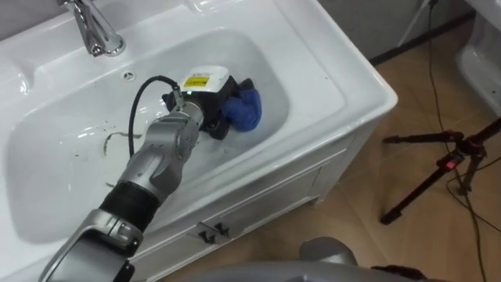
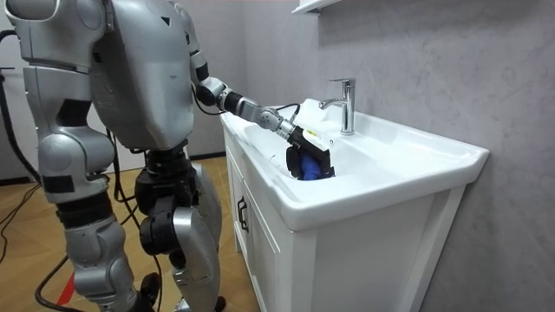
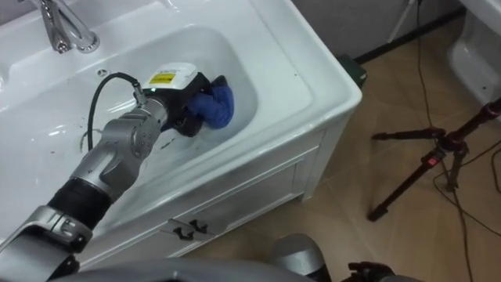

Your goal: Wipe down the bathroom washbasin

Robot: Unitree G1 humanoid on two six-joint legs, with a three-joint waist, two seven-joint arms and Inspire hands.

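White basin [image 1: 344, 86], faucet [image 1: 94, 27] at rear. Left hand [image 1: 210, 108] is down in the bowl, fingers curled tight round blue cloth [image 1: 246, 110], w/ cloth touching basin wall.

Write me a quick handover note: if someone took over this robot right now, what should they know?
Left hand: down in the basin, shut on the blue cloth, which lies against the right part of the bowl.
Right arm: hangs by the robot's side in the room view.
The robot stands at the basin's front, with the tap across the bowl from it.
Done: the cloth is in hand and on the bowl. I cannot tell how much is already wiped.
Left: the dark marks on the bowl floor, to the hand's left, probably need wiping next, then the rest of the bowl.
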